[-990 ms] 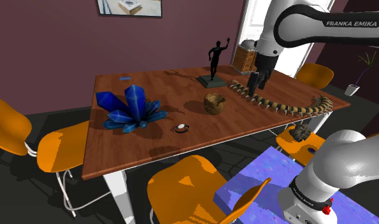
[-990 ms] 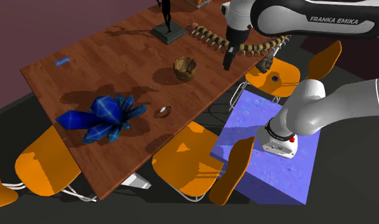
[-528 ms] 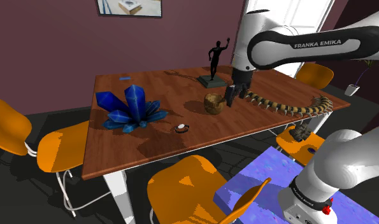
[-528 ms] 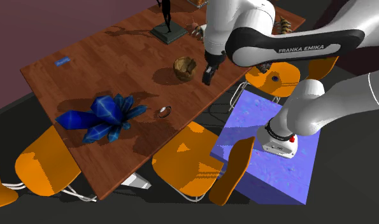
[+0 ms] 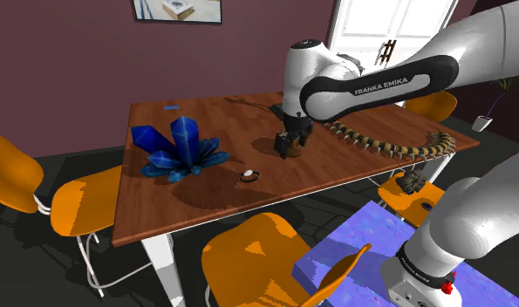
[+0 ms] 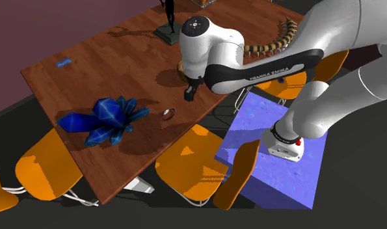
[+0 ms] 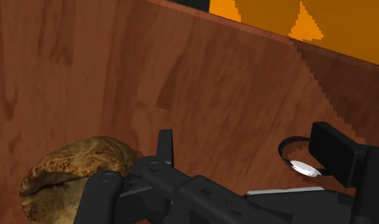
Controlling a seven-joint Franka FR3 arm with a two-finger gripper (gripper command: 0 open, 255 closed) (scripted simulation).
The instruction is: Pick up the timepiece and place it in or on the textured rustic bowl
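Gripper (image 5: pixel 292 145) spread, clasping nothing, low over the table (image 5: pixel 161 214), just beside the rough brown bowl (image 7: pixel 73 175). Farther out, timepiece (image 5: pixel 248 175) flat on the wood, apart from the bowl, near the blue crystal (image 5: pixel 179 148). Risks clipping the bowl's rim in crossing and shoving it; risks closing too high and skidding off so flat a thing.

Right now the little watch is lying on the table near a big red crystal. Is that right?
Almost. The crystal is blue, not red, as the shoulder view shows. The rest holds: the little watch is lying on the table near it.
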